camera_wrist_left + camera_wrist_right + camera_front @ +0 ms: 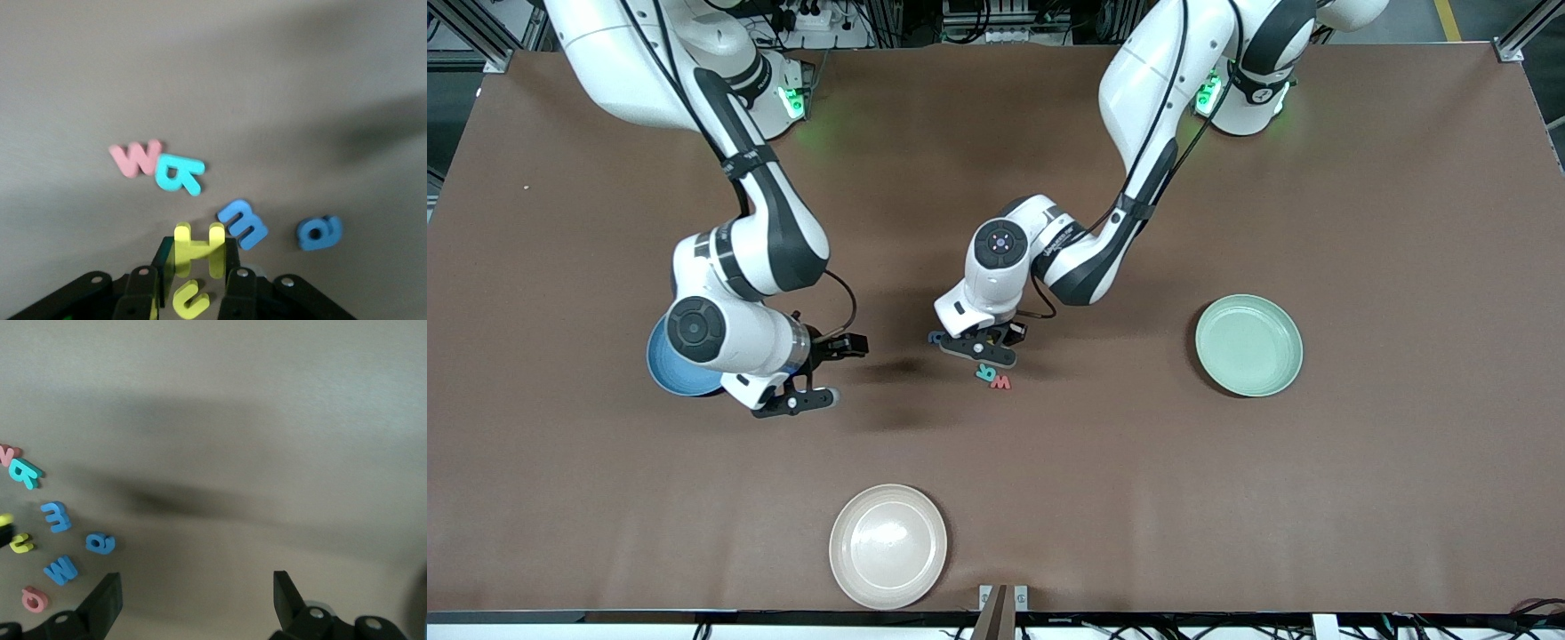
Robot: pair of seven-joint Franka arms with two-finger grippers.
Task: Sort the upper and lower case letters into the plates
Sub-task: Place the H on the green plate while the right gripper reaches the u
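Clearly the sorting has barely begun: the pale mint green round plate [1249, 345] sits empty toward the left arm's end of the table, and the bright blue round plate [671, 369] lies mostly hidden under the right arm. The left gripper [193, 283] pinches a yellow foam letter H [198, 249] among the small foam letters [992, 378] clustered mid-table, well away from any edge. The right gripper [197, 600] waits spread wide beside the blue plate.

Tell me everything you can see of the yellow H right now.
The yellow H is a small flat foam-looking capital letter. The left gripper is shut on it, its fingers pressing its two uprights. It sits beside the blue m, with a yellow c right beneath it.
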